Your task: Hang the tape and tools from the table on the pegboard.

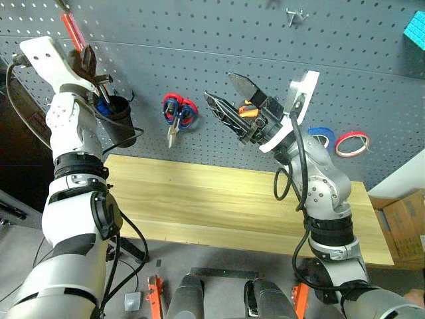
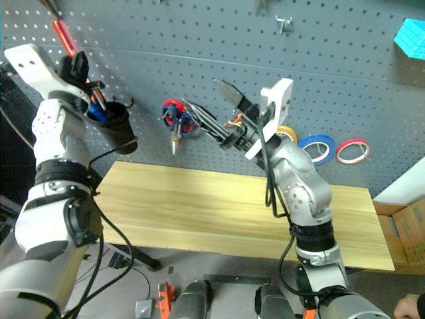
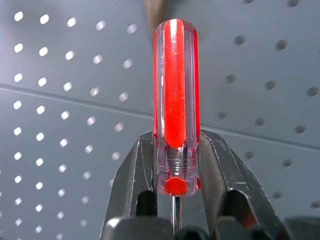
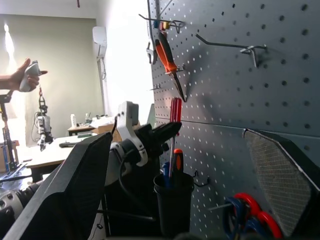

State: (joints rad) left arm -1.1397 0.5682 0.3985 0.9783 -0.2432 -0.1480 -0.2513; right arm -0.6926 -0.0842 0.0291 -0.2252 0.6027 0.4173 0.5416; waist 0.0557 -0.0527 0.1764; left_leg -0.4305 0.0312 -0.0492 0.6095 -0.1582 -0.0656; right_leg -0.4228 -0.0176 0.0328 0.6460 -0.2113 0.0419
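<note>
Up at the far left of the big dark grey pegboard (image 1: pixel 219 40) full of small holes, the left gripper (image 1: pixel 85 63) is clenched on the slim red-handled screwdriver (image 1: pixel 72 31), just over a black cup (image 1: pixel 119 118) hanging there. Next come red-handled scissors (image 1: pixel 179 111) on a hook. Then the right gripper (image 1: pixel 232 100) hangs with its fingers spread wide, grasping nothing. Past it hang the blue ring-shaped tape roll (image 2: pixel 317 147) and a red roll (image 2: pixel 352 150). Below lies the pale wooden table (image 1: pixel 199 199).
</note>
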